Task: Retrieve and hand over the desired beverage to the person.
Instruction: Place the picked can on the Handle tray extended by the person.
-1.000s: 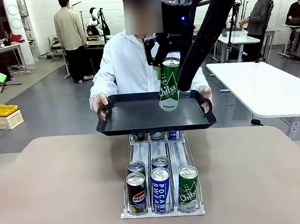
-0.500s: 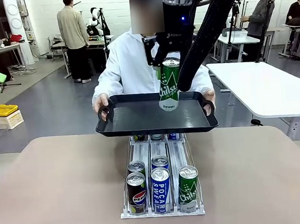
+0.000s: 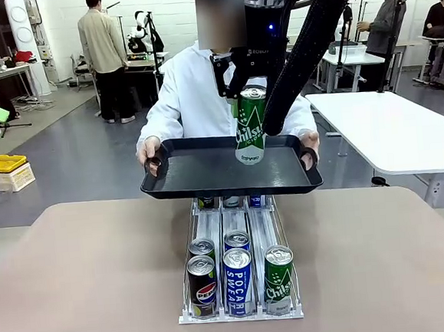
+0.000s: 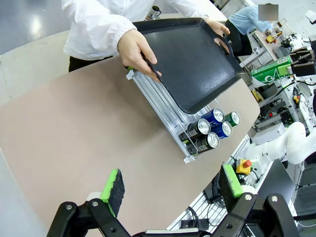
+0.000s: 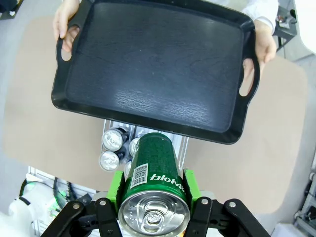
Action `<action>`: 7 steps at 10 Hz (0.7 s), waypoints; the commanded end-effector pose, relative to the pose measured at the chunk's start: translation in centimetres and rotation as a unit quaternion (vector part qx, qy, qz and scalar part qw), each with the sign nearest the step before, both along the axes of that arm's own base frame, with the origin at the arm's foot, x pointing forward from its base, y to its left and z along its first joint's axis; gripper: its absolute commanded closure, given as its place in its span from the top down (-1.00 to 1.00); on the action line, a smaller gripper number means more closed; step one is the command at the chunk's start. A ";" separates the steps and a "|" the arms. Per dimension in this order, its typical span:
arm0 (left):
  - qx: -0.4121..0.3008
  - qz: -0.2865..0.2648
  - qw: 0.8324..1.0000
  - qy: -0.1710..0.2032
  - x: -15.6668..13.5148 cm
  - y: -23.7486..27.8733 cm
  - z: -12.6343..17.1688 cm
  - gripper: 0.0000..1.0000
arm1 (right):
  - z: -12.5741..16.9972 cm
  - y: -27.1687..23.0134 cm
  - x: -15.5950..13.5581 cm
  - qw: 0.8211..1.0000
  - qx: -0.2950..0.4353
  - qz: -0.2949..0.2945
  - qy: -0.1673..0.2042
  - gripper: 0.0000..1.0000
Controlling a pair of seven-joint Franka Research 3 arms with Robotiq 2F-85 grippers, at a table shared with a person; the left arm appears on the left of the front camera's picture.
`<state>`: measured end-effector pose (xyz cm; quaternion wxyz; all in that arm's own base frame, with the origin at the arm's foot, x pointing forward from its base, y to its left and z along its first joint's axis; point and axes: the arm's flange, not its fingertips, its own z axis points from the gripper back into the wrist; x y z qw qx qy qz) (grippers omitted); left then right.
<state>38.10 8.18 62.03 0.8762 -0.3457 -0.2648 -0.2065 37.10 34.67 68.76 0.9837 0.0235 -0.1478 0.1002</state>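
My right gripper (image 3: pixel 246 101) is shut on a green Chilsung can (image 3: pixel 251 129), upright in the air over the right half of a black tray (image 3: pixel 200 179). From the right wrist view the can (image 5: pixel 154 173) sits between the green pads (image 5: pixel 116 185), with the tray (image 5: pixel 153 69) below it. The person (image 3: pixel 189 92), in a white jacket, holds the tray by both handles over the table's far edge. My left gripper (image 4: pixel 172 182) is open and holds nothing, high above the table's side.
A clear rack (image 3: pixel 235 234) at the table's middle holds cans in three lanes, with a Pepsi (image 3: pixel 202 287), a Pocari Sweat (image 3: pixel 238 280) and a green can (image 3: pixel 278 279) at the front. The tray overhangs the rack's far end. A white table (image 3: pixel 404 132) stands at the right.
The person has shifted slightly and the tray has moved a touch. The right gripper and its can have stayed in place.
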 end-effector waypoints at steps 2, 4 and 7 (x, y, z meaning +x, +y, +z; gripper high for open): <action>-0.007 -0.009 1.000 -0.011 0.1 0.1 0.0 1.00 | -0.1 -0.4 -0.5 1.000 0.001 -0.007 -0.005 -0.23; -0.007 -0.009 1.000 -0.011 0.1 0.1 0.0 1.00 | 0.0 0.0 0.0 1.000 0.000 0.000 0.000 0.15; -0.007 -0.009 1.000 -0.011 0.1 0.1 0.0 1.00 | 0.5 1.8 4.1 0.998 -0.020 0.012 -0.055 0.15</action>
